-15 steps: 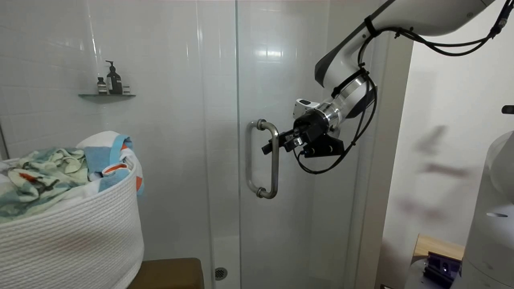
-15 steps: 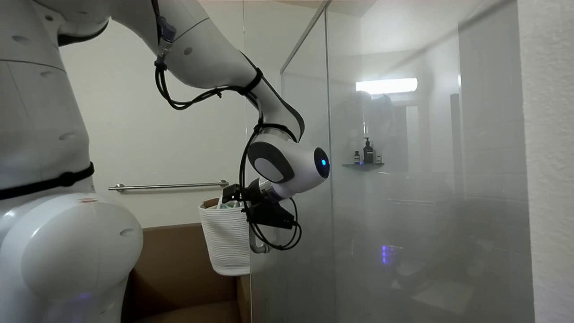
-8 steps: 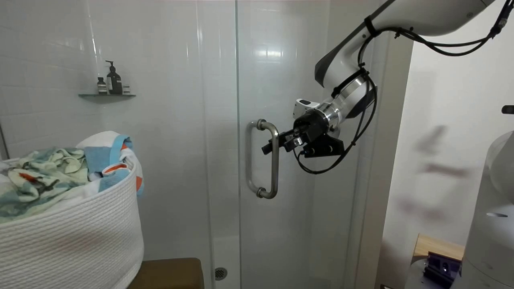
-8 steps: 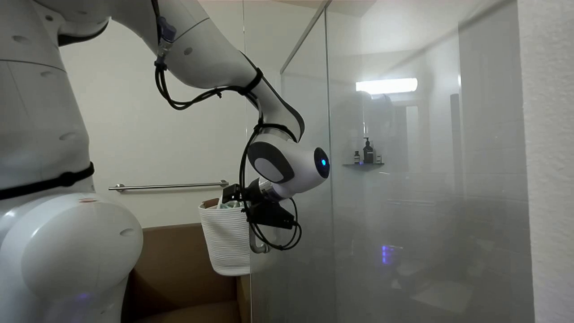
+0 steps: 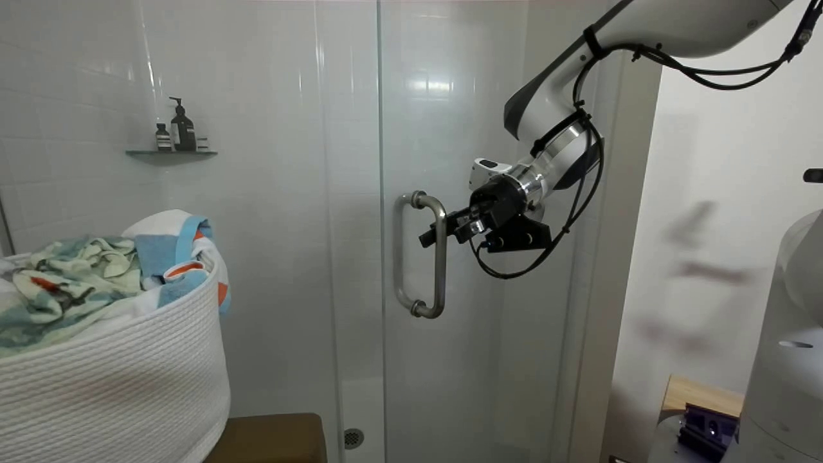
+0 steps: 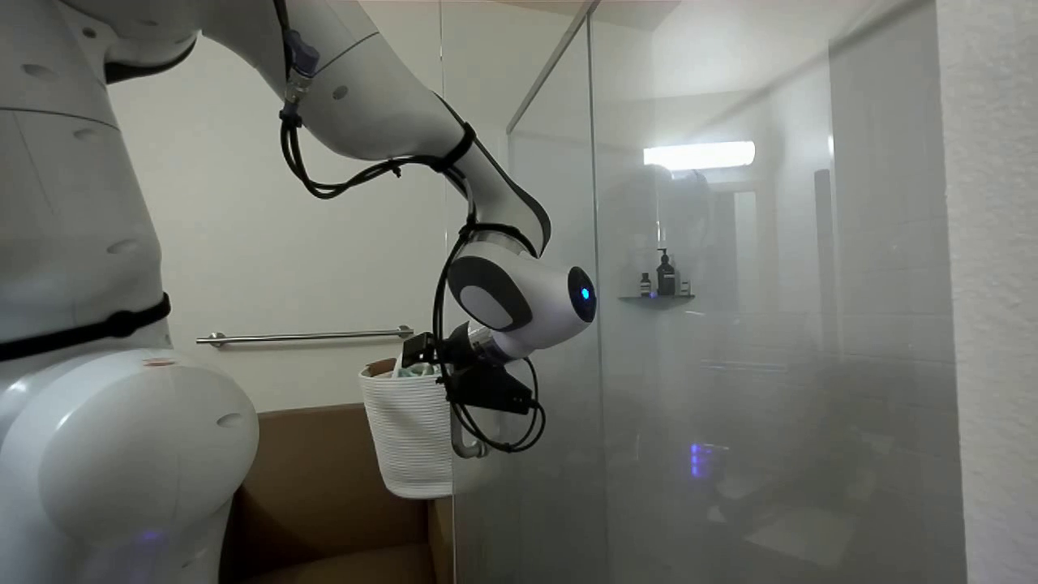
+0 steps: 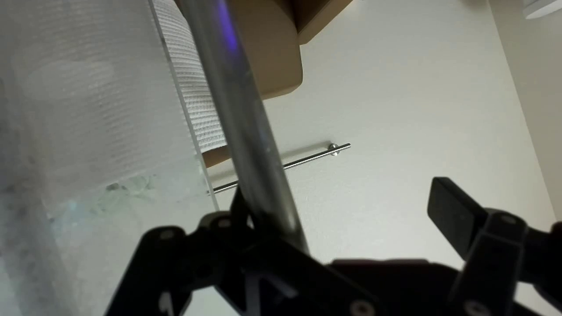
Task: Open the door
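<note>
The step in hand appears to be getting hold of the handle (image 5: 440,270) ahead of the pull. The door (image 5: 463,373) is the tall clear glass panel that carries it, with the handle mounted upright near the panel's free edge. Whether the door is fully closed or slightly ajar is hard to tell from these angles.

The gripper (image 7: 342,197) is at the handle, a little above its middle, with its fingers (image 7: 456,215) spread wide and nothing clamped between them. In the wrist view the handle passes through the gap off-centre: one finger lies close beside it on the glass side, the other well apart on the room side. In an exterior view the tip of one finger shows past the handle, reaching in behind it. Whether that finger touches the metal is not clear.

The next move likely calls for bringing the fingers together on the handle, or else for pulling with the inner finger as a hook. The pull should start straight out from the glass and then follow an arc, the gripper turning with the door. In both exterior views the hamper (image 5: 148,386) shows past the free edge, so the swing may want watching there; the room between them cannot be judged
</note>
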Available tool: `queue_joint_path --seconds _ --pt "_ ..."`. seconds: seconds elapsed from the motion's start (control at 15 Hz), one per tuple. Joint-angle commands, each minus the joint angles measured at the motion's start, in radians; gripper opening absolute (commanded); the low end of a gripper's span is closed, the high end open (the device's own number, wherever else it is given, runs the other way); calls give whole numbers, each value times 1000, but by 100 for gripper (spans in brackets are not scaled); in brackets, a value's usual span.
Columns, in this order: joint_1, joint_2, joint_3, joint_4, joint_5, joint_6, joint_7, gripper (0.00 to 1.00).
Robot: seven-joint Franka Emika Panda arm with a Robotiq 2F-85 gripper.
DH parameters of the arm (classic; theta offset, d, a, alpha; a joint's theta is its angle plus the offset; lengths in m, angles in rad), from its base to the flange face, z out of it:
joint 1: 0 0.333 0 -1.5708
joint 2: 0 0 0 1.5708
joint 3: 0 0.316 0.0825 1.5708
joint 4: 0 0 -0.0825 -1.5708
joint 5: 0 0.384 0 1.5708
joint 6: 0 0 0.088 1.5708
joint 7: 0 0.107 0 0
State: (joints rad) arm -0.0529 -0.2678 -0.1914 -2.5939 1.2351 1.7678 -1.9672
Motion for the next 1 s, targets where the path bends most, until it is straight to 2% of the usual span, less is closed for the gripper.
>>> queue_joint_path --seconds 0.0,0.93 --pt "-32 2 29 1 3 -8 -2 100" --pt "-60 14 42 5 8 50 -13 100"
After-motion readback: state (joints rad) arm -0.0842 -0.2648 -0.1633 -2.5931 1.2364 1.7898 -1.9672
